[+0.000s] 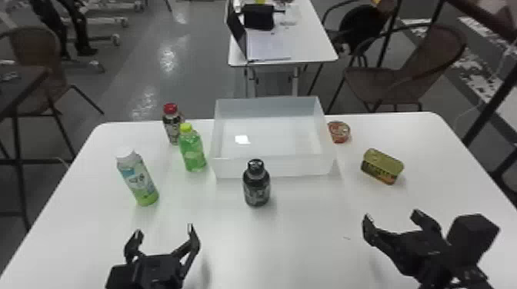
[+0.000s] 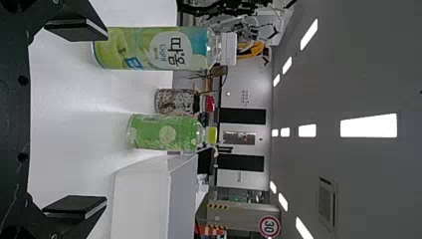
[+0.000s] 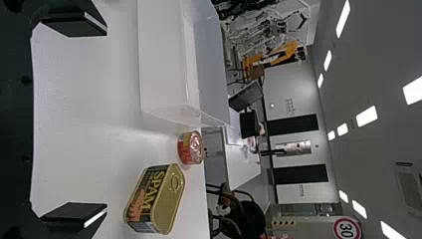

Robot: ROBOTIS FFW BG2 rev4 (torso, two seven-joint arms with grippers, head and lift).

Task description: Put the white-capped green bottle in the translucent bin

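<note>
My left gripper [image 1: 164,229] and right gripper [image 1: 391,215] hold jaws spread. The cylindrical, white-capped green plastic bottle [image 1: 139,180], probably slippery, suits mid-body clasping.

Your left arm [image 1: 155,273] and right arm [image 1: 425,251] both show matte black in the head view, with slim, angular fingers [image 1: 193,240] cranked at the joint and a blocky, square-cornered black housing [image 1: 472,234] on the right one. In your left wrist view, the broad dark palm [image 2: 14,119] carries small round recesses down its face, with little silvery screws near the finger joints. Your wrist views show thick, wedge-shaped black pads [image 3: 74,25], each edged by a straight pale strip.
</note>
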